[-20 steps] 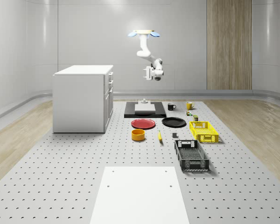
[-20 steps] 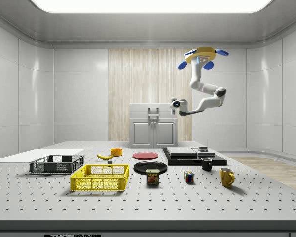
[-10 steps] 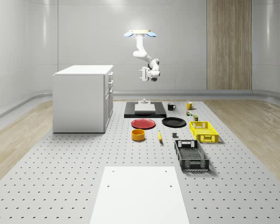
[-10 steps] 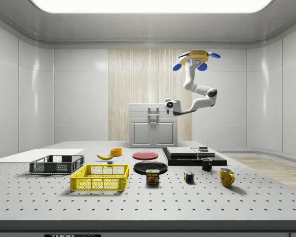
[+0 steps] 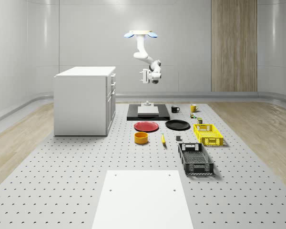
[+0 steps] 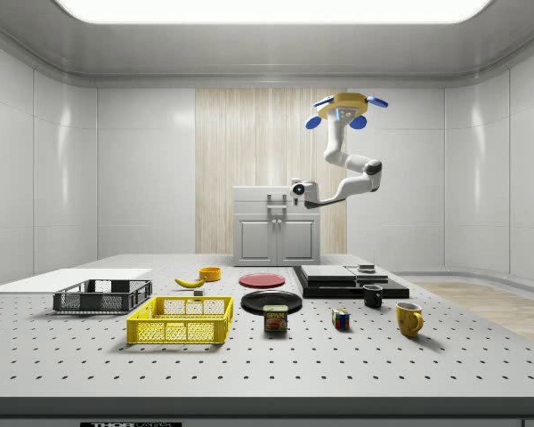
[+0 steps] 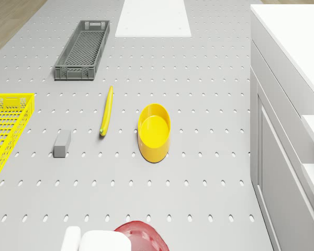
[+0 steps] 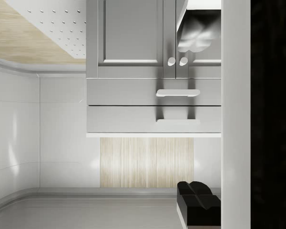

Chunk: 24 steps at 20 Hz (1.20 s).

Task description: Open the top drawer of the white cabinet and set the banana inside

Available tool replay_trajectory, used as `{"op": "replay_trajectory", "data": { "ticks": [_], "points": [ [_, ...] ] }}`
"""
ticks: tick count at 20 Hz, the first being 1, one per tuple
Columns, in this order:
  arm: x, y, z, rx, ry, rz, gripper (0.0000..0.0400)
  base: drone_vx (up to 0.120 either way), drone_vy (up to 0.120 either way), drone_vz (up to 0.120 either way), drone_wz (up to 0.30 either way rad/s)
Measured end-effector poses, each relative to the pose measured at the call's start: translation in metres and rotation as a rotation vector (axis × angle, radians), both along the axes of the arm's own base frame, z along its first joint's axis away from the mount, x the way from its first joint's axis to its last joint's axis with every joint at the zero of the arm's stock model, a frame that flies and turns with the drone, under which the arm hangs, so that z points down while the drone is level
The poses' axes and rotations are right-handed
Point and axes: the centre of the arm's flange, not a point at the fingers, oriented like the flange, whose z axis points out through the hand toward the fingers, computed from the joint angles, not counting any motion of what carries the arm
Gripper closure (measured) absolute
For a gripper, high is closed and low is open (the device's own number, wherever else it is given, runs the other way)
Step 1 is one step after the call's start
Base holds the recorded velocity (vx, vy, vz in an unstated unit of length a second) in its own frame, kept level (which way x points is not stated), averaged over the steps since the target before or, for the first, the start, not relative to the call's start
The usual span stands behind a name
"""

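1. I am seeing the banana (image 5: pixel 163 139) lying flat on the desk (image 5: pixel 62 162), in the open and touching nothing else.
2. In the whole-scene view the yellow bowl (image 5: pixel 141 138) is sitting just beside it at 9 o'clock, the red plate (image 5: pixel 147 126) is lying near it at 11 o'clock, and the grey crate (image 5: pixel 195 158) is resting at about 4 o'clock.
3. The white cabinet (image 5: pixel 83 102) is standing well apart from the banana, at about 10 o'clock in that view.
4. In the wrist view its top drawer (image 8: pixel 128 119) is sitting flush with the cabinet front, shut.
5. The claw (image 5: pixel 144 76) is hanging in the air at about the drawer's height, at 3 o'clock from the cabinet's top edge in the whole-scene view, pointing at the cabinet front and clear of it.
6. I cannot tell whether the claw is spread or pressed together.
7. The drone (image 5: pixel 140 34) is hovering high over the far part of the desk, off the cabinet's front side, with the arm reaching down and toward the cabinet.
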Motion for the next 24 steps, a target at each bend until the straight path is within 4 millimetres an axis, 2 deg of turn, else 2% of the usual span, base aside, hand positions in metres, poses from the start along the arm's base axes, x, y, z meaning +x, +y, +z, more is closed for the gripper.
{"op": "replay_trajectory", "data": {
  "ticks": [3,14,24],
  "points": [
    [0.000,0.000,0.000,0.000,0.000,0.000,0.0000,0.000,0.000,-0.053,0.000],
    [0.000,0.009,0.000,0.000,0.000,0.000,0.0000,0.000,0.000,0.000,0.000],
    [0.000,0.011,0.000,0.000,0.000,0.000,0.0000,0.000,0.000,0.096,0.000]
  ]
}}
